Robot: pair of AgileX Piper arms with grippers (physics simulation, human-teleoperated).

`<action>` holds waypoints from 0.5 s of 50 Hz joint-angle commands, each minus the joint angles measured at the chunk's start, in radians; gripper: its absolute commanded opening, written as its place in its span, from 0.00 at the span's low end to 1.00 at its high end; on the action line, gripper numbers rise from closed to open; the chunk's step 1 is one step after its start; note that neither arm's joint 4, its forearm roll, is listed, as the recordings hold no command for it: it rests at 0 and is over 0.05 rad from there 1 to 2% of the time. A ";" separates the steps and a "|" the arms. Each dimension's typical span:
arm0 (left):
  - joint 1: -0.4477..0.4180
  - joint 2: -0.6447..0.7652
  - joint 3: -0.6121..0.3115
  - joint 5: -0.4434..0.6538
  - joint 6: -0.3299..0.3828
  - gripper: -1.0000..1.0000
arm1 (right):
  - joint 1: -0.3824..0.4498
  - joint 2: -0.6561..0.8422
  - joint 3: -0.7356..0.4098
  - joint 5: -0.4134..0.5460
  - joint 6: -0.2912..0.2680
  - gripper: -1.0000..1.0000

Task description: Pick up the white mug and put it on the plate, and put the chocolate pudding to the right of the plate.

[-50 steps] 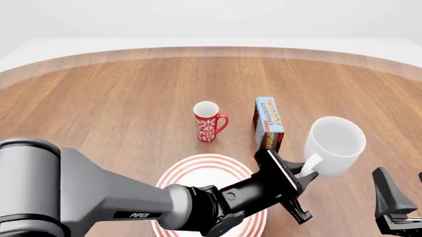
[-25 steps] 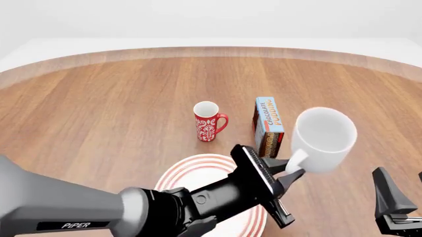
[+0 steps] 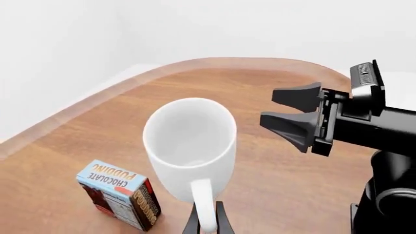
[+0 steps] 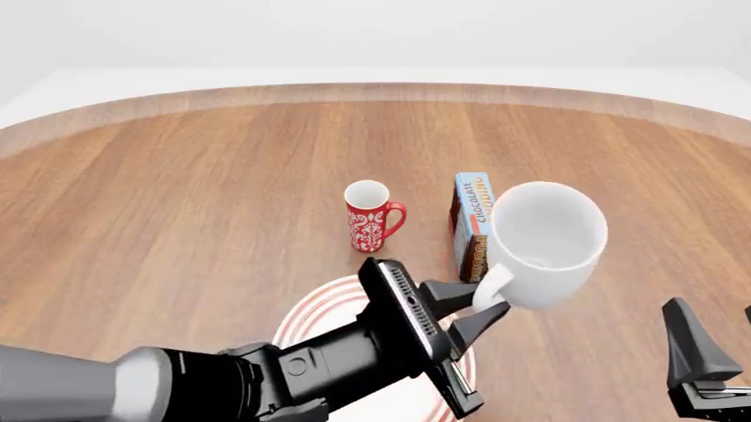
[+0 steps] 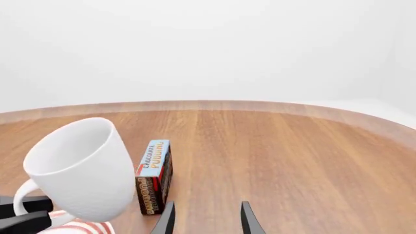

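My left gripper (image 4: 484,301) is shut on the loop handle of the white mug (image 4: 543,242) and holds it tilted in the air, above the plate's right edge and in front of the chocolate pudding box (image 4: 472,204). In the left wrist view the mug (image 3: 192,141) fills the middle, with the fingers (image 3: 221,222) pinching its handle and the box (image 3: 120,192) beside it. The red-ringed plate (image 4: 308,310) lies mostly hidden under my left arm. My right gripper (image 4: 718,356) is open and empty at the front right; the right wrist view shows its gap (image 5: 208,222).
A slim red mug with white flowers (image 4: 369,217) stands upright behind the plate, left of the pudding box. The round wooden table's far rim (image 4: 375,90) curves across the back. The right gripper also shows in the left wrist view (image 3: 270,107).
My left gripper has carried the white mug leftwards and a little higher, from the right of the pudding box to in front of it. The right gripper has not moved.
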 commanded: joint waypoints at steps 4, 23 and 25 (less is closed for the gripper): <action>0.006 -0.102 0.078 0.011 0.005 0.00 | 0.001 0.000 0.000 0.000 -0.001 1.00; 0.079 -0.240 0.174 0.043 0.002 0.00 | 0.002 0.000 0.000 -0.001 -0.003 1.00; 0.088 -0.243 0.188 0.035 0.000 0.00 | 0.002 0.000 0.000 -0.001 -0.003 1.00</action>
